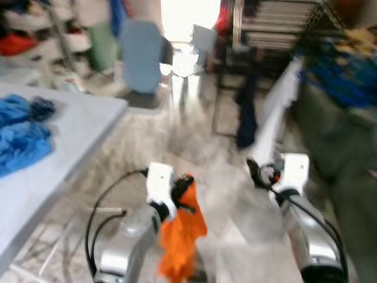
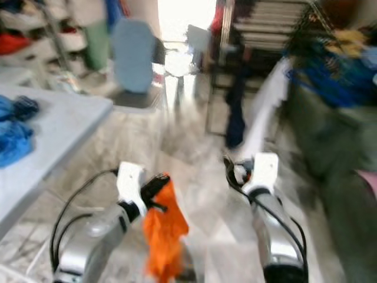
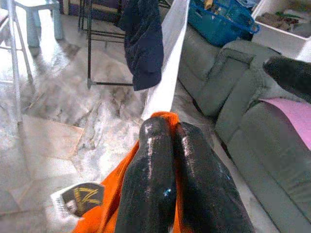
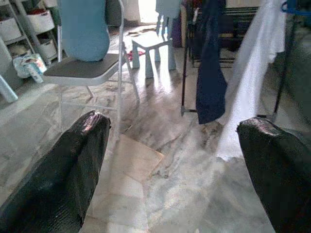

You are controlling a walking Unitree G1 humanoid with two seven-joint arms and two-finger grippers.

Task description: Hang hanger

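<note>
My left gripper (image 1: 182, 191) is shut on an orange garment (image 1: 179, 236) that hangs below it, low in the blurred head views. In the left wrist view the two black fingers (image 3: 150, 165) press together over the orange cloth (image 3: 114, 189), and a label shows on it. My right gripper (image 1: 256, 171) is held up beside it, open and with nothing in it; its fingers (image 4: 73, 165) stand wide apart. Ahead is a dark drying rack (image 1: 227, 76) carrying a navy garment (image 1: 247, 115) and a white garment (image 1: 274, 115). I cannot make out a hanger.
A grey table (image 1: 70, 135) with blue clothes (image 1: 20, 135) is at the left. A folding chair with a blue back (image 1: 141, 56) and a small stool (image 4: 155, 46) stand ahead. A grey-green sofa (image 1: 336, 135) lines the right. Marble floor lies between.
</note>
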